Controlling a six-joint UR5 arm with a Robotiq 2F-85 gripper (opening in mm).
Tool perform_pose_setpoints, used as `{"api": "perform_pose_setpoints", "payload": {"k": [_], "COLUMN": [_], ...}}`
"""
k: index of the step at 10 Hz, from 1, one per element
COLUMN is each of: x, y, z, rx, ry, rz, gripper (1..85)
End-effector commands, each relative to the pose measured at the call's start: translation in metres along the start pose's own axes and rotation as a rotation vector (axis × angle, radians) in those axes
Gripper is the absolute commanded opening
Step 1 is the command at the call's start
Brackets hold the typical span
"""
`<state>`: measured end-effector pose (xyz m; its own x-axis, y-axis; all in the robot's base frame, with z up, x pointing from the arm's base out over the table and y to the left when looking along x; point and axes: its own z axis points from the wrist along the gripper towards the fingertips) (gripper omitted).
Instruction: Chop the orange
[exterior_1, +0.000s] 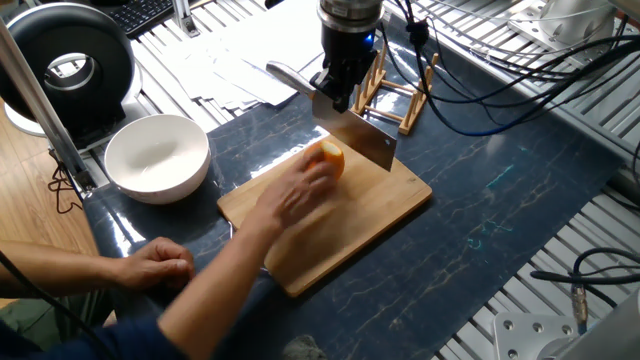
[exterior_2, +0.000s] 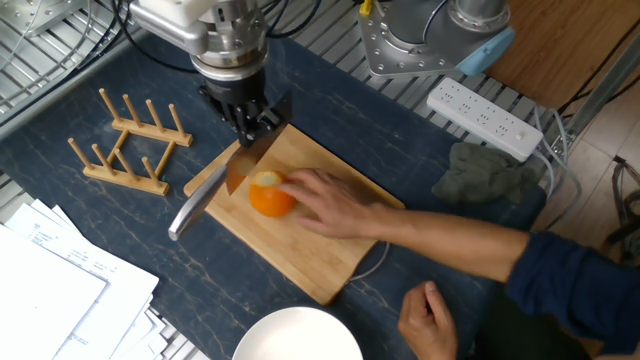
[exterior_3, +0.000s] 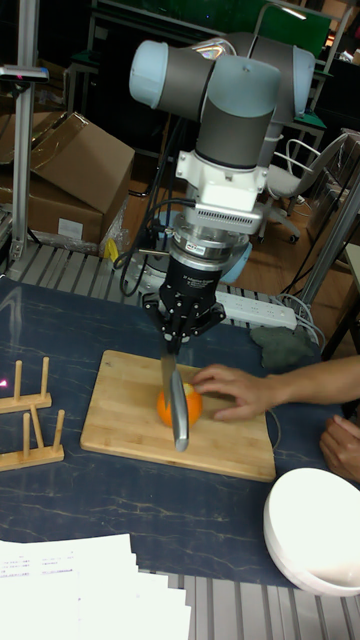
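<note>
Tall fixed view: gripper (exterior_3: 183, 336) clamped on knife (exterior_3: 176, 402); person's hand (exterior_2: 325, 203) on orange (exterior_2: 268, 197) — you hold blade clear until hand leaves.

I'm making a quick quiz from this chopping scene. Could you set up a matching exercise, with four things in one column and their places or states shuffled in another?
Things:
1. orange
2. knife
3. white bowl
4. wooden rack

Places or states:
A. standing on the dark table off the board, nothing in it
B. held in the robot's hand, blade raised beside the fruit
C. on the cutting board, touched by a person's hand
D. empty pegs, on the table beside the board

Pairs: 1-C, 2-B, 3-A, 4-D
</note>
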<state>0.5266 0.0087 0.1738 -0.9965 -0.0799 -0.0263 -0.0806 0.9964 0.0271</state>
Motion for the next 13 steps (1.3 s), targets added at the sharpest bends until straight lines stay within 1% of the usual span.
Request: {"api": "perform_pose_setpoints", "payload": {"k": [1, 2, 3, 4, 5, 6, 7, 8, 9, 11, 12, 13], "x": [-0.004, -0.004, -0.004, -0.005, -0.006, -0.008, -0.008, -0.009, -0.007, -0.001, 0.003, 0.006], "y": [0.004, 0.004, 0.01, 0.019, 0.033, 0.041, 0.05, 0.055, 0.063, 0.063, 0.058, 0.057], "z": [0.002, 0.002, 0.002, 0.002, 0.0, -0.001, -0.002, -0.001, 0.001, 0.005, 0.007, 0.006], "rx": [-0.023, -0.025, -0.04, -0.055, -0.073, -0.068, -0.085, -0.088, -0.104, -0.082, -0.071, -0.067], "ry": [-0.007, -0.008, -0.009, -0.016, -0.021, -0.024, -0.026, -0.031, -0.024, -0.004, 0.006, 0.017], "rz": [0.019, 0.018, 0.024, 0.037, 0.047, 0.03, 0.018, 0.012, 0.012, 0.023, 0.021, 0.026], "gripper": [1.3, 1.3, 1.3, 1.3, 1.3, 1.3, 1.3, 1.3, 1.3, 1.3, 1.3, 1.3]}}
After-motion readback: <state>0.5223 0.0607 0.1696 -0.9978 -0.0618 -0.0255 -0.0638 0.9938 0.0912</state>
